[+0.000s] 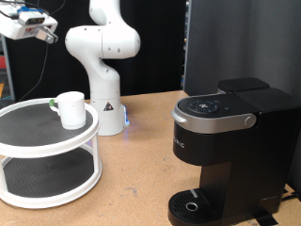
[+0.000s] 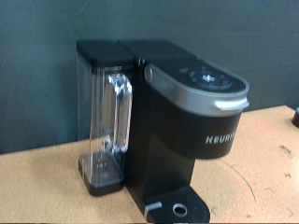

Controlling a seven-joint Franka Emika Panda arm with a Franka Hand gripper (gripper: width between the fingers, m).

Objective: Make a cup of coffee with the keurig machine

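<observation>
1 arm, white, stands on the wooden table near the exterior view's top, its base just beside a white 2-tier round shelf at the exterior view's left. Cup: upright on the shelf's top tier, mouth up, near the edge facing the arm's base; its handle points toward the exterior view's left. Keurig: upright at the exterior view's right, well apart from the shelf, its long axis vertical. Its front, with the silver lid handle and round drip tray, points toward the exterior view's bottom left; the lid lies shut. Gripper: raised in the exterior view's top left corner, above the shelf and clear of both cup and keurig; whether its fingers are spread or closed cannot be told. Wrist view: the keurig seen from the side bearing its clear water tank, lid handle down, no fingers in view.
</observation>
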